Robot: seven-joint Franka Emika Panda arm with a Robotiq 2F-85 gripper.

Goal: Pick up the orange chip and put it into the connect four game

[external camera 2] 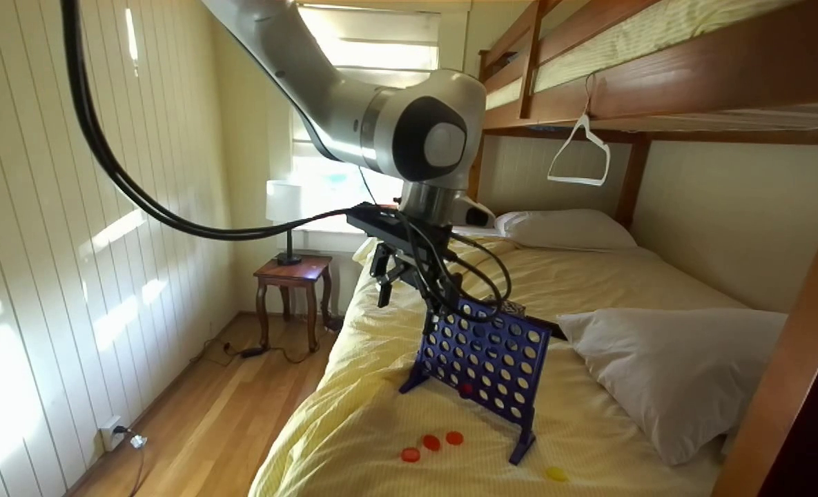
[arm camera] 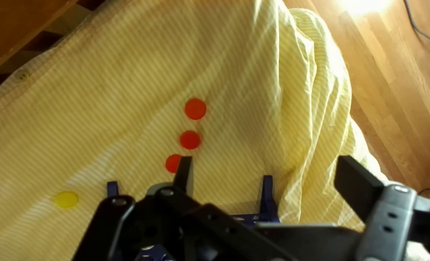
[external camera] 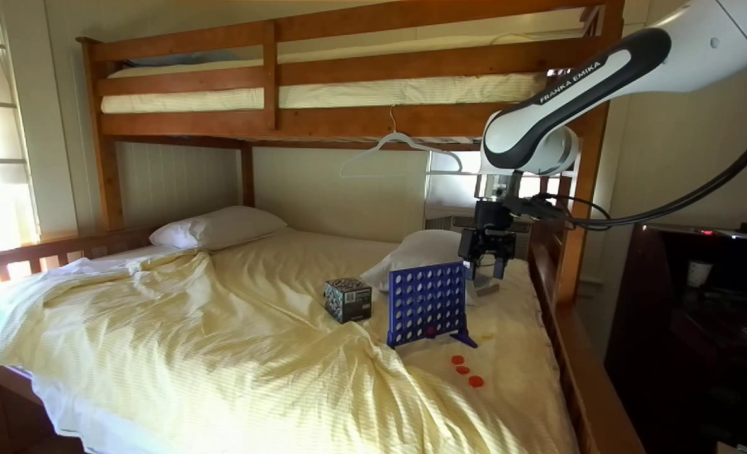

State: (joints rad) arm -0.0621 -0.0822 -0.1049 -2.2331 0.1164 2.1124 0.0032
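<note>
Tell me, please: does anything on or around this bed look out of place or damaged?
No clear damage shows. A white hanger hangs from the upper bunk's rail, not in a closet. Oddly, the connect four game stands on soft bedding rather than a table, with orange-red chips lying loose near it.

In wrist view, one red chip point(arm camera: 172, 164) partly behind hand point(arm camera: 265, 165), connect four game point(arm camera: 269, 204) mostly hidden
</note>
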